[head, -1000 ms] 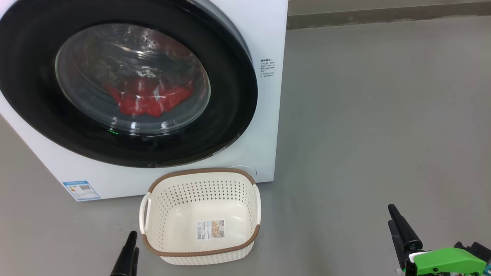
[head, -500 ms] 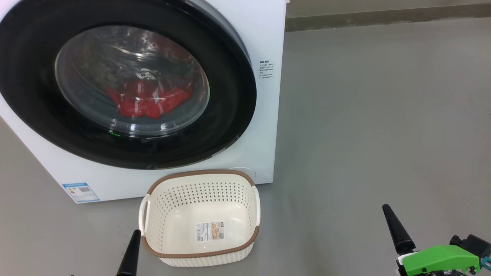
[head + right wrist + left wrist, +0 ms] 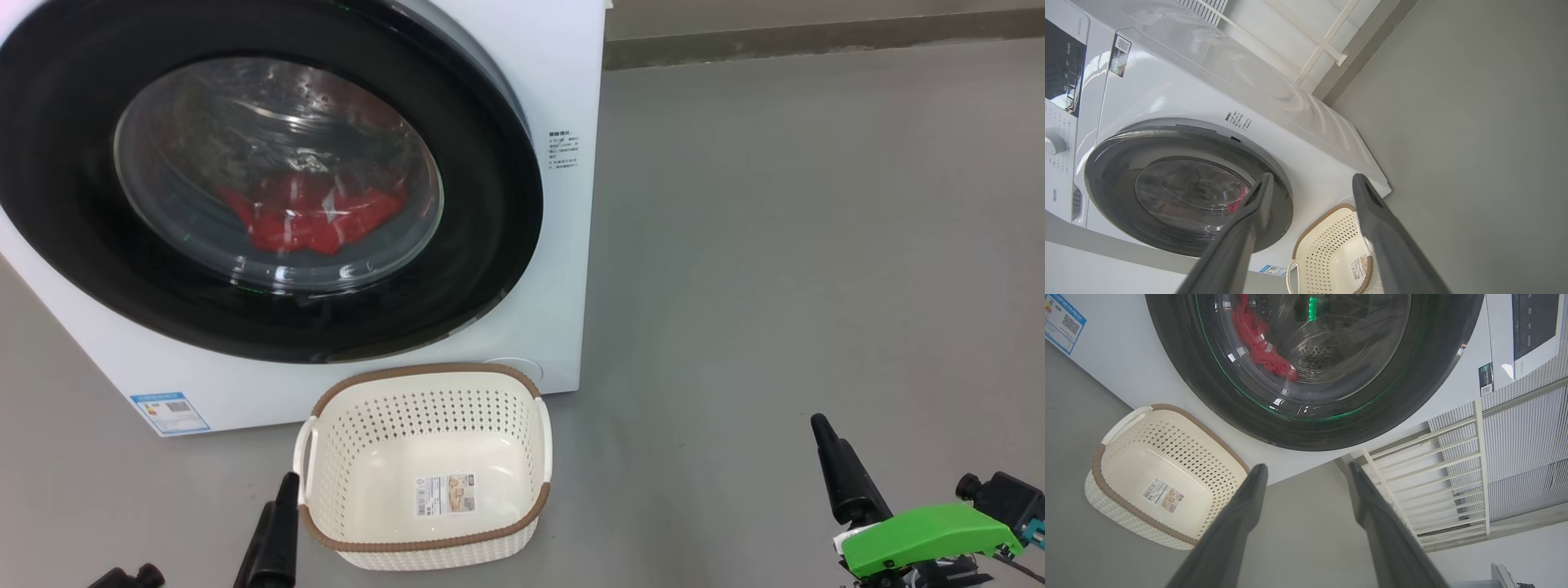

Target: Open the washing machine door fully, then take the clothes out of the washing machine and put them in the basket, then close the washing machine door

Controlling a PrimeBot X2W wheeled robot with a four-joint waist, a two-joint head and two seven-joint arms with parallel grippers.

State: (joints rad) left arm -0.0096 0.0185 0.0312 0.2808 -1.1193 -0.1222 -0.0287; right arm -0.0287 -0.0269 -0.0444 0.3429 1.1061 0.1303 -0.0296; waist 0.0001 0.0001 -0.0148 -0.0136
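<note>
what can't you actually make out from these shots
How many pieces the clothes are: head view, reflections on the glass of the closed washing machine door blur them into one red heap.
The door's left side: head view, cut off by the left edge.
Print on the label in the basket: head view, too small to read.
Text on the sticker right of the door: head view, too small.

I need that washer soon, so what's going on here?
A two-armed robot faces the washing machine, with nothing handled yet. Its door looks closed, and the red clothes lie inside behind the glass. The basket stands empty on the floor in front. The left hand, close beside the basket, and the right hand, farther off, are both open and empty.
</note>
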